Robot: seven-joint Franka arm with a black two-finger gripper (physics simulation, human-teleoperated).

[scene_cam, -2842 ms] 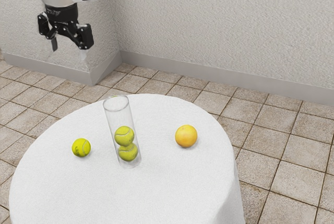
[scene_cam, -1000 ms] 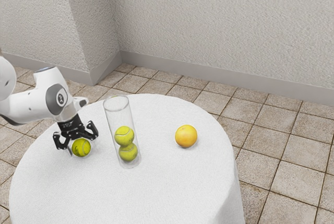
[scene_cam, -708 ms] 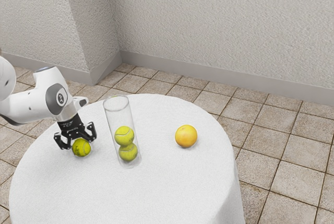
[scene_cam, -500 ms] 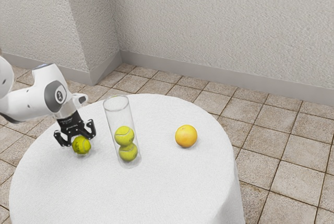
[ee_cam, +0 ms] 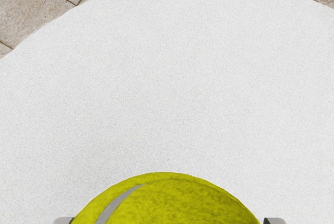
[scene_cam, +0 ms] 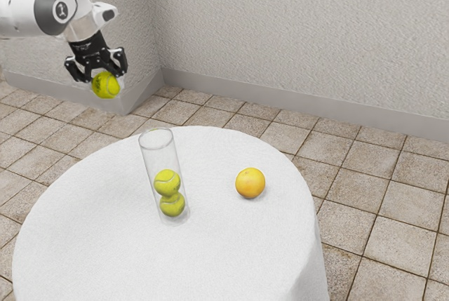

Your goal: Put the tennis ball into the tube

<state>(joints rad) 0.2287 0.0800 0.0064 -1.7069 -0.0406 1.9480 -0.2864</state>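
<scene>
The exterior view shows, from its upper left, a white robot arm (scene_cam: 17,10) with a dark grey joint cap (scene_cam: 55,10). Below and to the right of that cap hangs the black two-finger gripper (scene_cam: 106,85), tilted a little and pointing downward. Its jaws are clamped on a fuzzy yellow-green tennis ball (scene_cam: 106,85), one on either side, and the ball is up in the air, outside the tube and higher than the tube's rim. In the wrist view the ball sits right under the hand, the gripper's grey fingertips (ee_cam: 64,220) at opposite sides of it, with white cloth and floor tiles beyond.

Next comes the round table (scene_cam: 84,245) under a smooth white cloth, its near edge cut off in the exterior view. On it, right of the gripper, stands a clear cylindrical tube (scene_cam: 160,152), upright and open at the top. Two yellow-green tennis balls (scene_cam: 167,182) are stacked in its lower part, one on the other, and the upper part of the tube is free.

Farther right, well apart from the tube, a round orange fruit (scene_cam: 250,183) rests on the cloth. Behind the table runs a grey baseboard (scene_cam: 280,101) along a rough-textured pale wall (scene_cam: 295,27), and brown square floor tiles (scene_cam: 400,241) reach the exterior view's right edge.
</scene>
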